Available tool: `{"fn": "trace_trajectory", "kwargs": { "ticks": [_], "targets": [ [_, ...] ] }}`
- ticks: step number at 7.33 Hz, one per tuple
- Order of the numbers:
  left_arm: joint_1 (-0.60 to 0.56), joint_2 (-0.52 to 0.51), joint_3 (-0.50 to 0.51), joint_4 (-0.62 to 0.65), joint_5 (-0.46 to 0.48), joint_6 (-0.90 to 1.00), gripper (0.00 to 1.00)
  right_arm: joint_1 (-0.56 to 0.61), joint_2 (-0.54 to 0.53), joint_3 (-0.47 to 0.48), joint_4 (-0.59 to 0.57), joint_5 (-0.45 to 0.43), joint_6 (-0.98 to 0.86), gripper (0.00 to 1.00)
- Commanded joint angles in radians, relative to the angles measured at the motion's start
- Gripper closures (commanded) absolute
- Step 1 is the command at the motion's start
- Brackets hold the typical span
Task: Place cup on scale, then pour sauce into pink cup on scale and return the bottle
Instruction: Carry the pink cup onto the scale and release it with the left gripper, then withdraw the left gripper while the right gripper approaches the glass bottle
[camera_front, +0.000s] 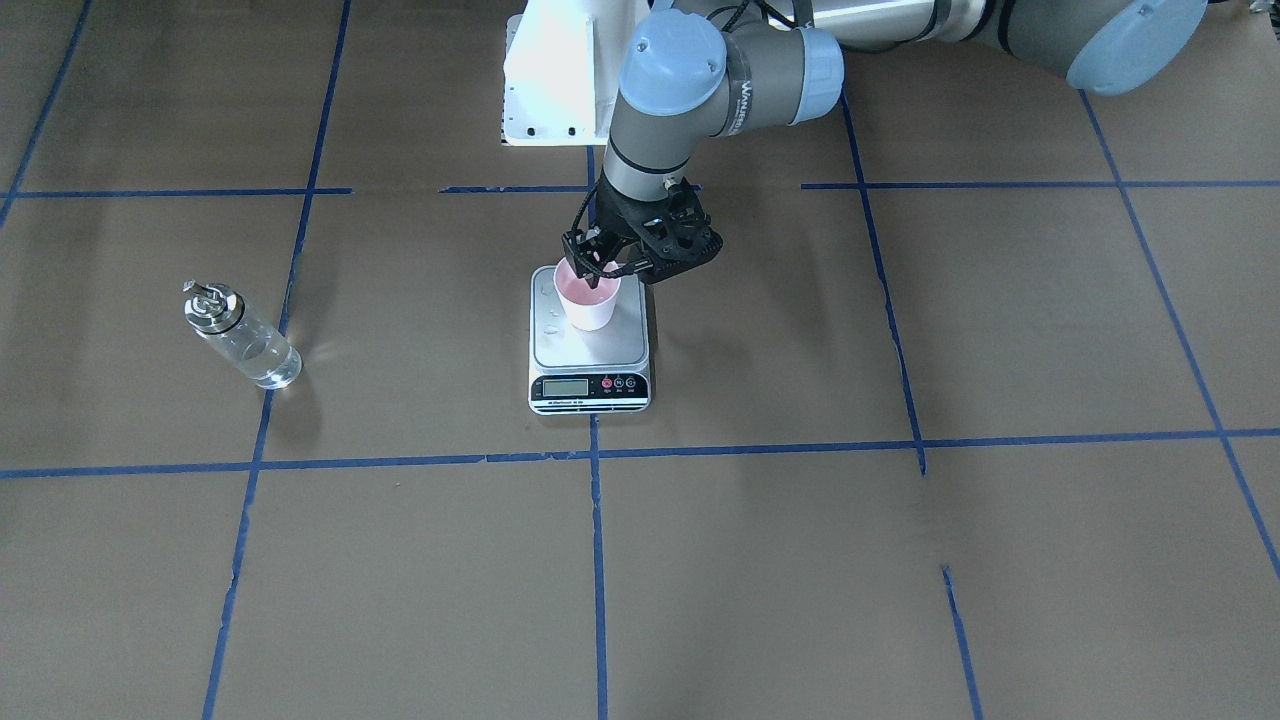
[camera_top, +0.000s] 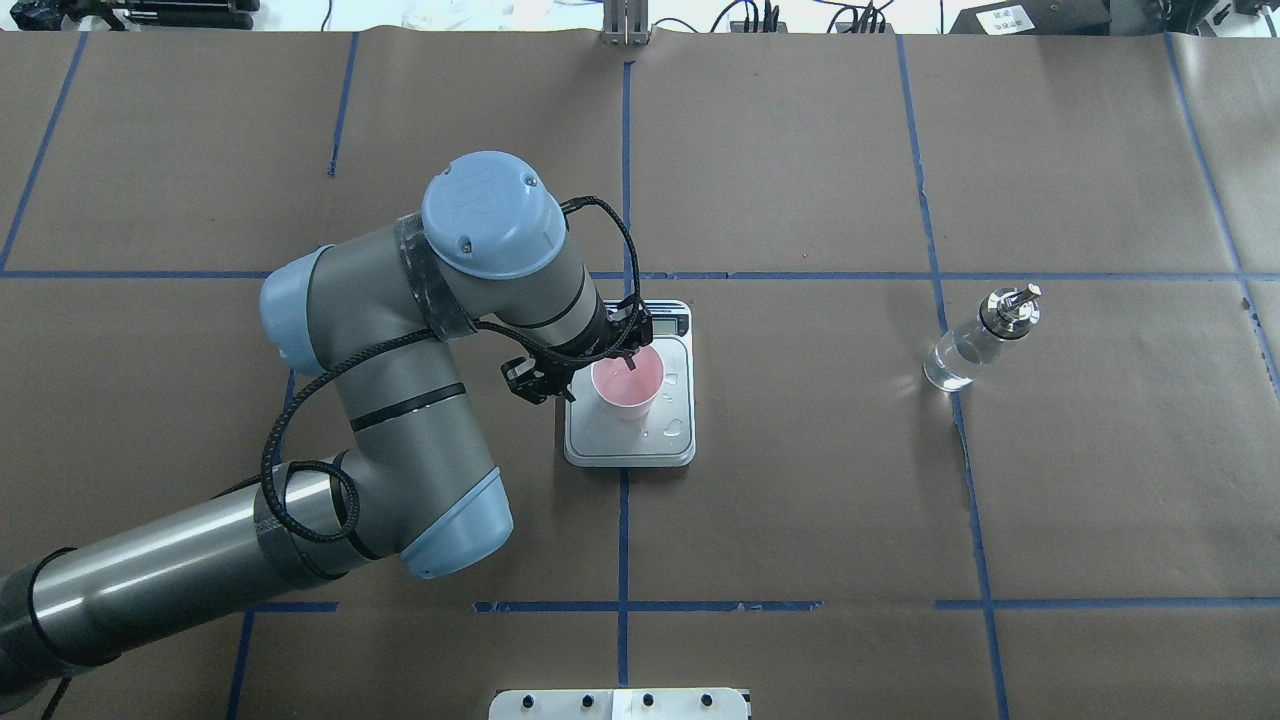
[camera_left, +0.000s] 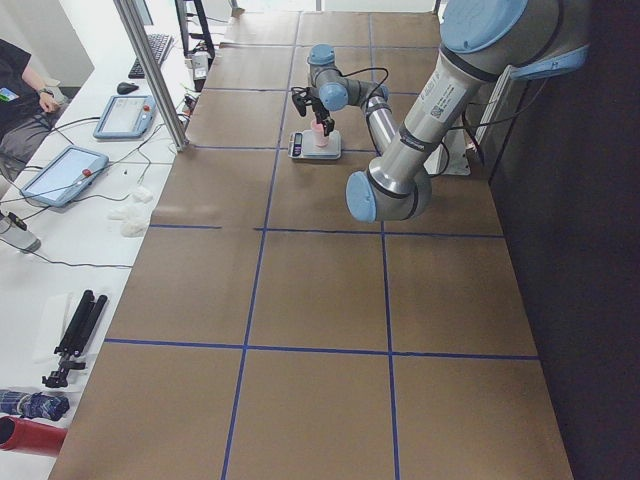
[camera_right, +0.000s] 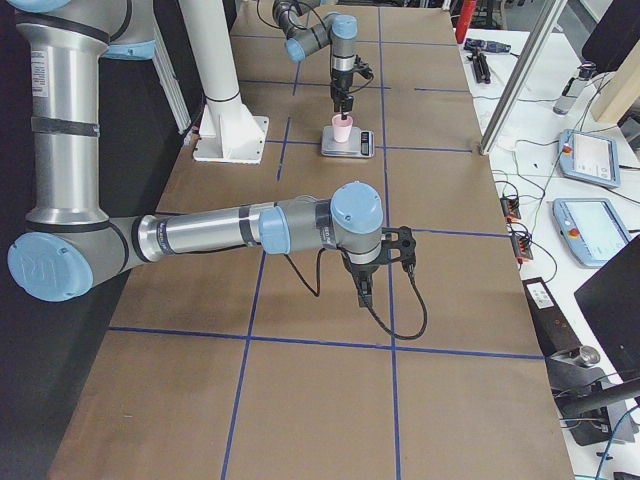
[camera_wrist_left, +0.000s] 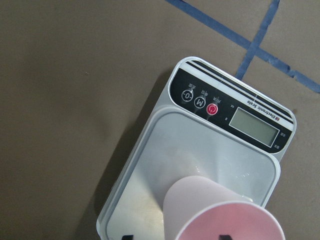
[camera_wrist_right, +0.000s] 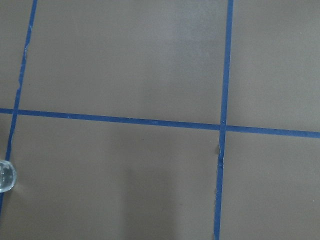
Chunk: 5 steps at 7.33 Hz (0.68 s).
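Observation:
The pale pink cup (camera_front: 590, 300) stands upright on the steel platform of the scale (camera_front: 590, 348) at the table's middle. My left gripper (camera_front: 598, 262) reaches down over the cup's rim. It is open, with one finger inside the cup and one outside, as the left wrist view shows with the cup (camera_wrist_left: 220, 215) on the scale (camera_wrist_left: 200, 150). The glass bottle (camera_front: 240, 335) with clear liquid and a metal spout stands apart on the paper, also in the overhead view (camera_top: 980, 340). My right gripper (camera_right: 365, 288) hangs over bare table; I cannot tell its state.
A few drops lie on the scale platform (camera_top: 672, 428). The white robot base plate (camera_front: 555, 90) sits behind the scale. Blue tape lines divide the brown paper. Tablets and cables lie on the side desk (camera_right: 590, 160).

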Motion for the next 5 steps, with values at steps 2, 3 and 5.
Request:
{"fn": "trace_trajectory", "kwargs": {
  "ticks": [2, 3, 5],
  "targets": [
    [-0.040, 0.004, -0.104, 0.117, -0.006, 0.089, 0.00, -0.062, -0.024, 0.334, -0.266, -0.011, 0.165, 0.00],
    [-0.061, 0.010, -0.136, 0.155, -0.010, 0.137, 0.00, -0.169, -0.026, 0.451, -0.276, -0.018, 0.384, 0.00],
    [-0.130, 0.099, -0.243, 0.168, -0.023, 0.236, 0.00, -0.372, -0.013, 0.570, -0.234, -0.090, 0.736, 0.00]
  ]
}}
